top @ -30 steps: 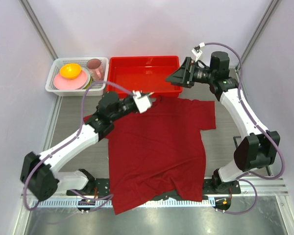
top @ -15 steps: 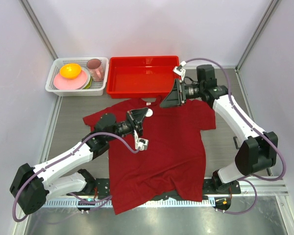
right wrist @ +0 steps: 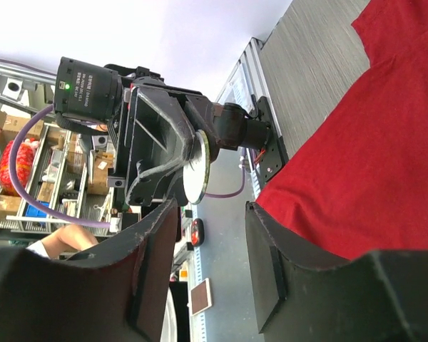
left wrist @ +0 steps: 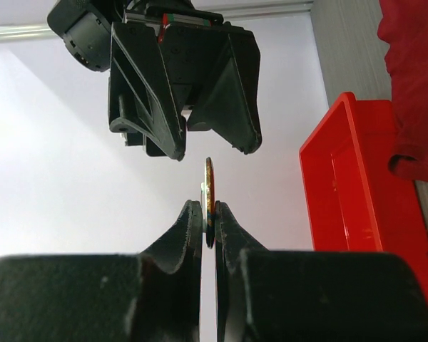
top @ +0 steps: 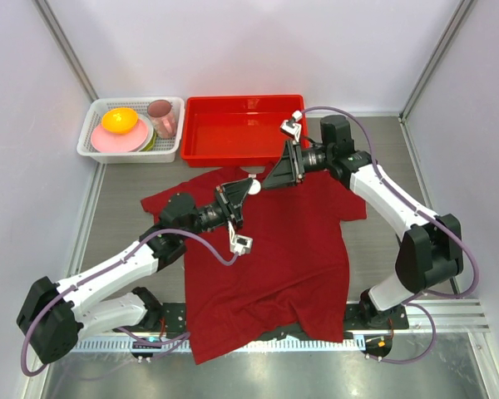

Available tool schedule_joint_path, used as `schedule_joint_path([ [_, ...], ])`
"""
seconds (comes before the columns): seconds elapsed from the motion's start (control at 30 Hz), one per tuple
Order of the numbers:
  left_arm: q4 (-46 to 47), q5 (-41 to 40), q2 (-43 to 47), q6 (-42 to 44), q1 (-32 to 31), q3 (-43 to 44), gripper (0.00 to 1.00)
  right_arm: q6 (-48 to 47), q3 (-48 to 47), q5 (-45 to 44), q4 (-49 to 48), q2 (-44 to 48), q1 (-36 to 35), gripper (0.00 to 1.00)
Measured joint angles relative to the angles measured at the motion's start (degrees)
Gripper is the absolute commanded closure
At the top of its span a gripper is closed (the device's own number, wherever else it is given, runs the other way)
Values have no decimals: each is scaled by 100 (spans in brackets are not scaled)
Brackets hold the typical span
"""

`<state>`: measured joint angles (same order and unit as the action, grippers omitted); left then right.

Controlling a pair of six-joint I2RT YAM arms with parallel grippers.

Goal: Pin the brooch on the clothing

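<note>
The brooch (top: 254, 188) is a small pale disc held above the collar of the clothing (top: 274, 249), a dark red T-shirt spread flat on the table. My left gripper (top: 246, 193) is shut on it. In the left wrist view the brooch (left wrist: 209, 178) stands edge-on, pinched at its lower rim by my left gripper (left wrist: 208, 208). My right gripper (top: 270, 180) faces it from the right, open. In the right wrist view the brooch (right wrist: 197, 167) shows its pale face just beyond my right gripper (right wrist: 210, 210), whose jaws have nothing between them.
A bright red tray (top: 241, 125) stands behind the shirt's collar, and it shows at the right of the left wrist view as the tray (left wrist: 342, 206). A white basket (top: 96, 133) with dishes and a cup sits at the back left.
My left gripper drew back from near the tray and now holds the brooch over the collar. My right gripper moved left toward it and its jaws have narrowed.
</note>
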<state>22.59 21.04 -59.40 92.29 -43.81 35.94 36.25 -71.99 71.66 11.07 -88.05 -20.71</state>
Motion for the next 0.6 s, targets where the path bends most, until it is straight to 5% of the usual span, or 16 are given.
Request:
schedule_joint_path([
  [0.4, 76, 0, -85, 15, -4, 0, 100, 39, -24, -20, -83, -111, -289, 62],
  [0.57, 81, -2, -114, 24, -4, 0, 100, 72, -173, -31, -109, -240, -323, 99],
  [0.6, 90, 0, -120, 46, -4, 0, 98, 109, -181, -44, -111, -249, -323, 99],
])
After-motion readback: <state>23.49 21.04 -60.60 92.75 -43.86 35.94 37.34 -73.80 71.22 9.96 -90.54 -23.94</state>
